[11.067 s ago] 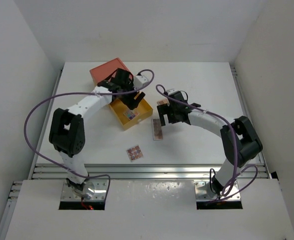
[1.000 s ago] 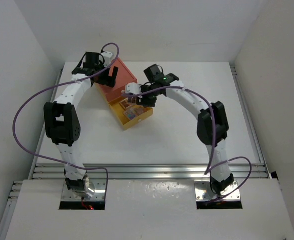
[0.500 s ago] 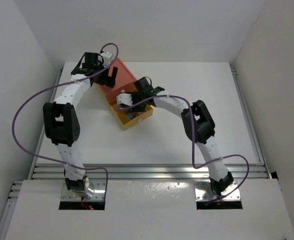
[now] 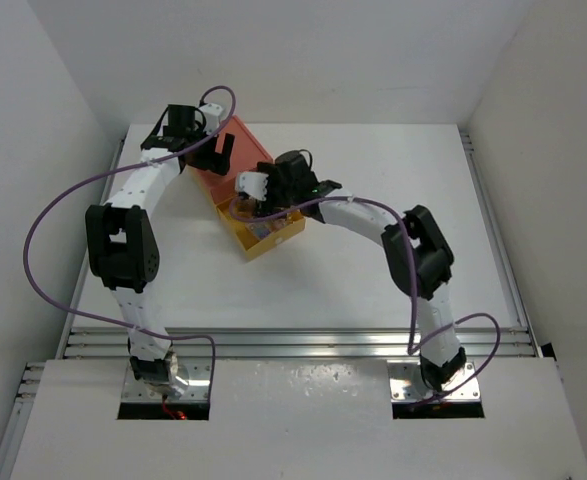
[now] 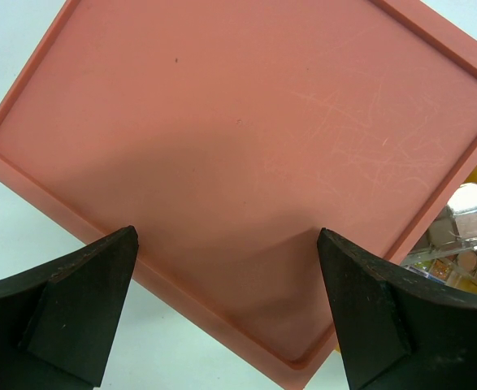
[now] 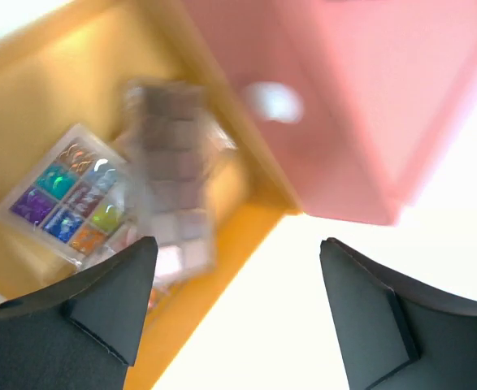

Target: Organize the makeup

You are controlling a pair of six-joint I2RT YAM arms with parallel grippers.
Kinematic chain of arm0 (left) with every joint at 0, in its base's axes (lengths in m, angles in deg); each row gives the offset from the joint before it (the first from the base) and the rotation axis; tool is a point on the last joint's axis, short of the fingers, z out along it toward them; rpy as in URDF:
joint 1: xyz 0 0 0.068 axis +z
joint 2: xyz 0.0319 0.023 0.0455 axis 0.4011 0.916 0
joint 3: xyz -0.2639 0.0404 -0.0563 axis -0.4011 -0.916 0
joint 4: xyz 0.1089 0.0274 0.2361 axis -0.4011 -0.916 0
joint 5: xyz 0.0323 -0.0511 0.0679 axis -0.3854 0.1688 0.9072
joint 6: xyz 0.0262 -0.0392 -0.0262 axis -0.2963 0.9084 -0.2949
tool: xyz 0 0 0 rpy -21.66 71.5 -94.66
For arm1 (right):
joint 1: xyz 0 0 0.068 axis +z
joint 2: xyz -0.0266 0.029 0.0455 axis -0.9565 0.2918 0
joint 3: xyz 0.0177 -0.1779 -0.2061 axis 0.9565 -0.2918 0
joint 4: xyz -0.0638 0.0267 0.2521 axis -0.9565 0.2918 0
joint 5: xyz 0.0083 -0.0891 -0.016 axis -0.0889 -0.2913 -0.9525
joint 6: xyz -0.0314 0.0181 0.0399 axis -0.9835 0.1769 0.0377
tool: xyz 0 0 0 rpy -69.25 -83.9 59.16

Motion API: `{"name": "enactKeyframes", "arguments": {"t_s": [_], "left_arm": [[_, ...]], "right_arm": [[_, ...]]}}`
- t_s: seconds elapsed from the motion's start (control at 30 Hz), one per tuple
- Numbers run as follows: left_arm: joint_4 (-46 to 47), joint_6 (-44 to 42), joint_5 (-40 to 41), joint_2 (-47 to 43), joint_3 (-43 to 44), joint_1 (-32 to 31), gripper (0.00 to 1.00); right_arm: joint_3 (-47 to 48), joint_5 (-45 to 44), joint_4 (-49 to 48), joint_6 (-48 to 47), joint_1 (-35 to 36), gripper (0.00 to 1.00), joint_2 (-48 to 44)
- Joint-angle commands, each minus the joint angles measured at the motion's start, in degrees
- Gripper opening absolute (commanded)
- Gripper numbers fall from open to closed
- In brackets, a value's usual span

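The yellow drawer (image 4: 269, 236) stands pulled out of the orange box (image 4: 241, 148). In the right wrist view a multicoloured eyeshadow palette (image 6: 63, 203) and a pinkish palette (image 6: 173, 171), which is blurred, lie inside the drawer (image 6: 27, 97). My right gripper (image 4: 254, 194) hovers open and empty over the drawer's far edge; it also shows in the right wrist view (image 6: 238, 244). My left gripper (image 4: 221, 155) is open and empty above the orange box top (image 5: 238, 138), and it also shows in the left wrist view (image 5: 226, 236). A palette corner (image 5: 466, 223) shows in the drawer. Brushes and pencil sticks are out of view.
The orange box (image 6: 368, 89) lies at the table's back left, angled, with the drawer pointing toward the middle. The white table (image 4: 393, 260) is ringed by white walls. Purple cables loop from both arms.
Over the last second my right gripper has shifted left over the drawer and its wrist has turned. The left arm has not moved. The palettes seen on the table 11 s ago are off it.
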Motion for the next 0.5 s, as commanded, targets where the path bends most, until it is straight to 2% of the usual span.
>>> {"name": "enactKeyframes", "arguments": {"t_s": [0.0,0.03,0.1,0.13,0.17,0.23,0.27,0.3,0.37,0.47], "left_arm": [[-3.78,-0.46,1.46,-0.93,-1.51,1.48,0.99],[-3.78,-0.46,1.46,-0.93,-1.51,1.48,0.99],[-3.78,-0.46,1.46,-0.41,-1.51,1.48,0.99],[-3.78,-0.46,1.46,-0.41,-1.51,1.48,0.99],[-3.78,-0.46,1.46,-0.41,-1.51,2.00,0.99],[-3.78,-0.46,1.46,0.11,-1.51,2.01,0.99],[-3.78,-0.46,1.46,0.12,-1.51,2.01,0.99],[-3.78,-0.46,1.46,0.12,-1.51,2.01,0.99],[-3.78,-0.46,1.46,0.12,-1.51,2.01,0.99],[-3.78,-0.99,1.46,0.12,-1.51,2.01,0.99]], "right_arm": [[-10.45,-6.08,-19.73,17.57,0.46,0.81,-13.49],[-12.78,-7.14,-25.24,24.30,0.46,0.78,-16.66],[-20.22,-6.11,-26.43,31.73,0.63,0.68,-20.89],[-21.84,-5.66,-26.26,38.72,0.72,0.62,-23.17],[-24.73,-4.96,-25.74,40.70,0.81,0.46,-23.89],[-28.96,-2.94,-21.53,46.49,1.16,0.27,-25.13],[-29.76,-2.85,-20.21,51.22,1.33,0.10,-24.52],[-30.38,-2.59,-15.59,53.01,1.34,0.04,-24.08],[-30.91,-2.32,-13.09,58.96,1.95,0.00,-23.38],[-34.68,-2.84,-17.54,63.55,2.21,0.00,-21.01]]}}
